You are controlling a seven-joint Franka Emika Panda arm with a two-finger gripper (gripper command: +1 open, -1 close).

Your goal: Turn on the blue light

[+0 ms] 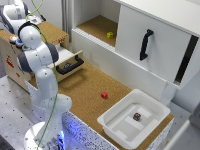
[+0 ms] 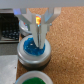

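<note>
In the wrist view the blue light (image 2: 31, 50) is a round blue dome in a pale grey rim, sitting on the wooden box top. My gripper (image 2: 38, 42) is shut, with its two fingers (image 2: 36, 31) pressed together. The tips come down onto the dome's upper part. A small orange glow shows high on the fingers. Whether the dome is lit cannot be told. In the exterior view the arm (image 1: 34, 50) bends over the wooden box (image 1: 57, 35) at that view's left. The arm's own links hide the gripper there.
A green round button (image 2: 32, 79) sits right beside the blue one. The cork table holds a red cube (image 1: 104, 95), a white tub (image 1: 151, 106) with a small dark object (image 1: 136, 116), and an open drawer (image 1: 70, 62). A white cabinet with a black door handle (image 1: 145, 44) stands behind.
</note>
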